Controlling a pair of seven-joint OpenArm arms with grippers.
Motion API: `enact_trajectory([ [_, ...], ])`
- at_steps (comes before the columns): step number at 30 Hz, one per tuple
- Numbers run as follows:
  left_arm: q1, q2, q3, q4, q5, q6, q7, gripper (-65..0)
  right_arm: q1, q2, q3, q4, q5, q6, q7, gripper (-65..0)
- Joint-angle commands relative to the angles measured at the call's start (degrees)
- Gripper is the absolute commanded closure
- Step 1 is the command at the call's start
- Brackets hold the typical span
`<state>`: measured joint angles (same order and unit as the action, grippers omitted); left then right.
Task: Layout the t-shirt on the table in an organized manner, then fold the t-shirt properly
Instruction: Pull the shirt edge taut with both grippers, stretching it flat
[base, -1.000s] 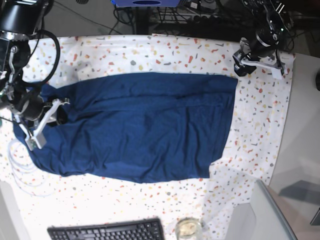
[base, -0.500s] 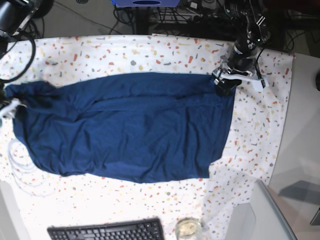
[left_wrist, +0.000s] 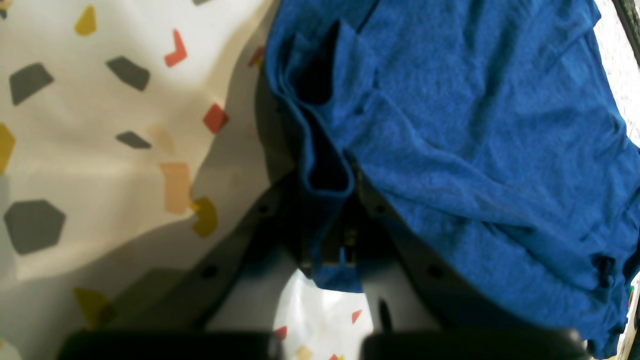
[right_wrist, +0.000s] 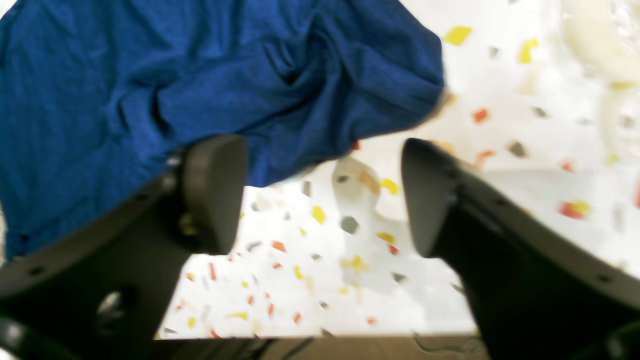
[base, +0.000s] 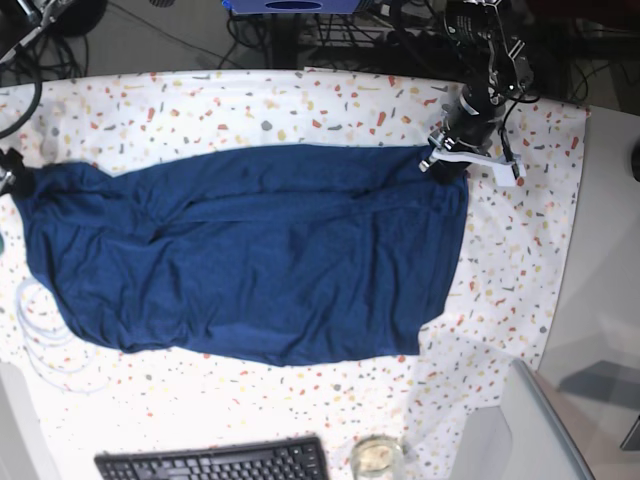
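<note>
Two robot arms work at opposite ends of a large plain dark navy-blue t-shirt (base: 250, 255), which lies spread flat and wide across the middle of the bench (base: 300, 100) covered in white cloth flecked with red, orange, yellow and grey. At the far right corner of the garment in the base view, the left gripper (base: 447, 160) has its dark jaws clamped on a bunched fold of the blue fabric, seen up close in the left wrist view (left_wrist: 327, 200) with the hem pinched between them. At the opposite end, the right gripper (right_wrist: 325, 195) hangs above the speckled cloth with its two black jaws standing well apart and nothing between them; a rumpled edge of the shirt (right_wrist: 200, 85) lies just behind its left finger. A black keyboard (base: 215, 462) and a small glass jar (base: 377, 457) sit at the near edge of the bench, and a loop of white cable (base: 35, 330) lies beside the shirt's left end.
</note>
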<state>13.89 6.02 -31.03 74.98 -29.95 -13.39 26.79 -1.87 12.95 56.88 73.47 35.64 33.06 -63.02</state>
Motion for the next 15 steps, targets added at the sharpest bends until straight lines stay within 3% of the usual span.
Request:
enact_trajectory([
  [1,0.2,0.1,0.2,0.3,0.8,0.2,1.6,0.0,0.4,1.1,0.3,-0.3,0.9,0.3,0.8,-49.2],
  [6,0.7,-0.7,0.7,2.9,0.8,0.2,1.7,0.0,1.5,0.9,0.0,-7.9,0.9,0.3,4.9,-50.1],
  [13,0.6,-1.7,0.1,5.9,0.8,0.2,6.2,0.0,2.8,1.2,-0.4,-15.0,0.7,0.3,8.4,-50.3],
  [15,0.6,-1.7,0.1,5.7,0.8,0.2,6.3,0.0,3.8,1.2,-3.0,-16.9,0.7,0.3,10.4,-50.3],
])
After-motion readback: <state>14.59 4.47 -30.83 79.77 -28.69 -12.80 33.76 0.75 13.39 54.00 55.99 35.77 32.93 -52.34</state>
